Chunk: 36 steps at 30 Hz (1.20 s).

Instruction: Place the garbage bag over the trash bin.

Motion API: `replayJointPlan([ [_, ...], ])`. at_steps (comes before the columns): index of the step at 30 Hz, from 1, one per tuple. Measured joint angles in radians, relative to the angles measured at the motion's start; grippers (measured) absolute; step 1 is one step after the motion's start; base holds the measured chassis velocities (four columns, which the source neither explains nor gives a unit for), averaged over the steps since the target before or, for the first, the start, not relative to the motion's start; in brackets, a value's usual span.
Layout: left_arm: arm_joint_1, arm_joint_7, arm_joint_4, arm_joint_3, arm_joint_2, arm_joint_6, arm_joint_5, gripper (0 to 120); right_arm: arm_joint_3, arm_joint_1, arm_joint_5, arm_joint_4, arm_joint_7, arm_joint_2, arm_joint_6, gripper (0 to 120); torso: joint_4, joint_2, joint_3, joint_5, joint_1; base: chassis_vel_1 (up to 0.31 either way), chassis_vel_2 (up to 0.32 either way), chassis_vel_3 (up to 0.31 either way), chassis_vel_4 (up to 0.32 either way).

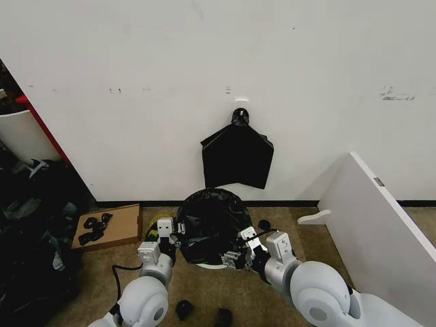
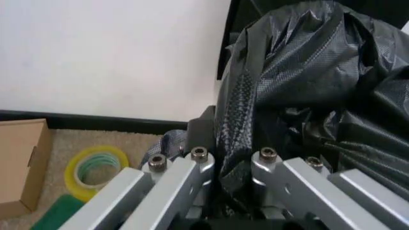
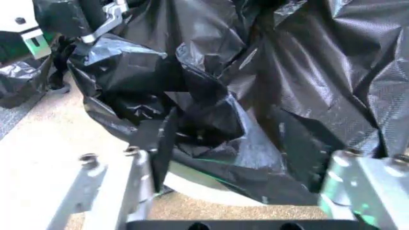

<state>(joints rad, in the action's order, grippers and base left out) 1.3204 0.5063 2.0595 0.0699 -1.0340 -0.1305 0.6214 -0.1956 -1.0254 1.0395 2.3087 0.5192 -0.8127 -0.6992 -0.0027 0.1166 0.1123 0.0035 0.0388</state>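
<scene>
Garbage bag [image 1: 210, 221] is draped over the trash bin [image 1: 212, 265] on the carpet by the wall, covering nearly all of it (only a white sliver of the bin's base peeks out under the plastic). Left gripper [image 1: 172, 240] is at the bag's left side, fingers drawn close together with a fold of black film pinched between them, clear in the left wrist view [image 2: 233, 165]. Right gripper [image 1: 240, 253] is at the bag's lower right edge, fingers spread wide; crumpled plastic [image 3: 211, 120] sits between them, can't tell if it's actually gripped. Bundle of other black bags [image 1: 237, 155] hangs on the wall above. Cardboard box [image 1: 109, 227] lies left of the bin, tape roll [image 2: 96, 170] beside it.
</scene>
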Motion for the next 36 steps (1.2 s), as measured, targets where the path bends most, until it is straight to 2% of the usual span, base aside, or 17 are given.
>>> replayJointPlan([
  [5, 0.002, 0.004, 0.0, -0.001, -0.005, -0.003, -0.006, 4, -0.013, -0.005, -0.001, 0.002, 0.001, 0.003, 0.009, 32, 0.0, 0.0, 0.0, 0.0001, 0.0, 0.0, 0.0, 0.0, 0.0],
  [6, 0.002, 0.004, 0.0, -0.001, -0.005, -0.003, -0.006, 4, -0.013, -0.005, -0.001, 0.002, 0.001, 0.003, 0.009, 32, 0.0, 0.0, 0.0, 0.0001, 0.0, 0.0, 0.0, 0.0, 0.0],
  [9, 0.003, 0.005, 0.0, -0.001, -0.007, -0.004, -0.011, 4, -0.019, -0.006, -0.008, 0.009, 0.0, 0.006, 0.018, 19, 0.0, 0.0, 0.0, 0.0, 0.0, 0.0, 0.0, 0.0, 0.0],
  [12, 0.004, 0.01, 0.0, -0.001, -0.015, -0.007, -0.014, 4, -0.026, -0.011, -0.042, 0.012, -0.007, 0.007, 0.028, 7, 0.0001, 0.0, 0.0, 0.0, 0.0, 0.0, 0.0, 0.0, 0.0],
  [13, 0.004, 0.01, 0.0, -0.001, -0.015, -0.007, -0.014, 4, -0.026, -0.011, -0.042, 0.012, -0.007, 0.007, 0.028, 7, 0.0001, 0.0, 0.0, 0.0, 0.0, 0.0, 0.0, 0.0, 0.0],
  [14, 0.003, 0.015, 0.0, -0.001, -0.018, -0.011, -0.01, 4, -0.029, -0.015, -0.071, 0.014, -0.017, 0.01, 0.038, 0, 0.0001, 0.0, 0.0, 0.0001, 0.0, 0.0, 0.0, 0.0, 0.0],
  [18, -0.005, 0.049, 0.0, 0.005, -0.029, -0.039, 0.016, 4, -0.035, -0.033, -0.185, 0.026, -0.066, 0.025, 0.082, 0, 0.0001, 0.0, 0.0, 0.0, 0.0, 0.0, 0.0, 0.0, 0.0],
  [22, -0.026, 0.155, 0.015, 0.024, -0.044, -0.1, 0.143, 4, -0.042, -0.084, -0.361, 0.044, -0.194, 0.059, 0.163, 0, 0.0001, 0.0, 0.0, 0.0001, 0.0, 0.0, 0.0, 0.0, 0.0],
  [25, -0.04, 0.189, 0.022, 0.033, -0.045, -0.114, 0.206, 4, -0.058, -0.119, -0.45, 0.047, -0.268, 0.078, 0.205, 0, -0.0001, 0.0, 0.0, 0.0, 0.0, 0.0, 0.0, 0.0, 0.0],
  [29, -0.054, 0.212, 0.036, 0.036, -0.045, -0.126, 0.276, 4, -0.104, -0.129, -0.528, 0.022, -0.313, 0.091, 0.234, 0, 0.0, 0.0, 0.0, 0.0, 0.0, 0.0, 0.0, 0.0, 0.0],
  [36, -0.064, 0.226, 0.052, 0.044, -0.03, -0.136, 0.341, 4, -0.138, -0.114, -0.564, -0.028, -0.333, 0.094, 0.24, 0, 0.0, 0.0, 0.0, 0.0, 0.0, 0.0, 0.0, 0.0, 0.0],
])
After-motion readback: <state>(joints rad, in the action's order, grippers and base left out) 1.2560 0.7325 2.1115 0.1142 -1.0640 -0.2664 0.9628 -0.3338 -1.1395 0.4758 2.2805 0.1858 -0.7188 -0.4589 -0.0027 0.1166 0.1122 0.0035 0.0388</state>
